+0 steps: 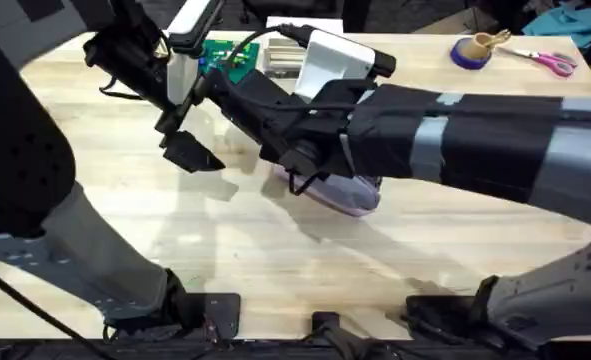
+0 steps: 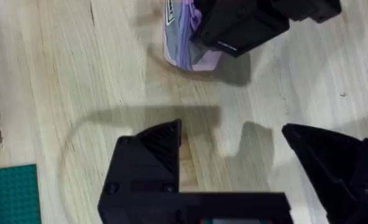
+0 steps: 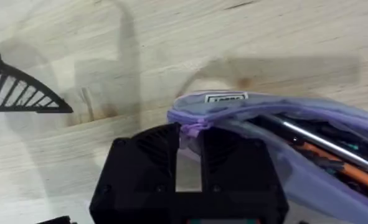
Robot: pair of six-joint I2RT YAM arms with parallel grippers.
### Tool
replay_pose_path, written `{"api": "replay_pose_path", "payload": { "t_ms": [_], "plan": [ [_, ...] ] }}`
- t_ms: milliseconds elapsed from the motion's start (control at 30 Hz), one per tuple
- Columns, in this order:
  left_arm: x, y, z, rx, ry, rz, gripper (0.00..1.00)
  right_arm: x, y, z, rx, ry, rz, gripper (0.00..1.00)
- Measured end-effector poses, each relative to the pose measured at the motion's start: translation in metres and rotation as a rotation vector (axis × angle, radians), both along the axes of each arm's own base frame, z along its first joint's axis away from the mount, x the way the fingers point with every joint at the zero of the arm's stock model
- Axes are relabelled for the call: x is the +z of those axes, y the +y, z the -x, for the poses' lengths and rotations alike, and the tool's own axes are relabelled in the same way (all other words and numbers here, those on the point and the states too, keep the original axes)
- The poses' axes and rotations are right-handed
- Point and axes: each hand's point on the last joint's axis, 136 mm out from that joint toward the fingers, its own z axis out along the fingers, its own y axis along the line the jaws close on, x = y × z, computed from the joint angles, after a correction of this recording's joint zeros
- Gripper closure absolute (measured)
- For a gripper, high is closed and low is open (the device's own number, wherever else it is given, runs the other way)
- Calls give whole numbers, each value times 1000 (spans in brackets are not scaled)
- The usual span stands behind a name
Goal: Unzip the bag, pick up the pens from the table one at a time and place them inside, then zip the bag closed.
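The lilac-purple soft pencil pouch (image 3: 277,134) lies on the pale plank wooden bench (image 1: 275,260) near its middle, mouth gaping, with dark and orange pens (image 3: 320,146) visible inside. The right pincer (image 3: 190,134) is closed on the purple zip tab at the pouch's end, both black fingers (image 3: 152,146) pressed together around it. The left pincer (image 2: 233,149) hangs just beside the pouch over bare bench, its fingers spread wide and holding nothing.

Judgement: the zip appears to be at the closing stage. Risk noted: the pouch is unanchored, so a pull on the tab may drag the whole pouch along the bench instead of running the slider. A protruding pen could also jam the zip or be pushed out.
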Motion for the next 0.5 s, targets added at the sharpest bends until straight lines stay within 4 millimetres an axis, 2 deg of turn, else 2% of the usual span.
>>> {"api": "replay_pose_path", "payload": {
  "t_ms": [100,300,500],
  "plan": [
    [0,0,0,0,0,0,7,0,0,0,0,-1,-2,812],
    [0,0,0,0,0,0,7,1,1,-1,0,-4,-6,960],
    [0,0,0,0,0,0,7,1,1,-1,0,-3,-7,967]
  ]
}}
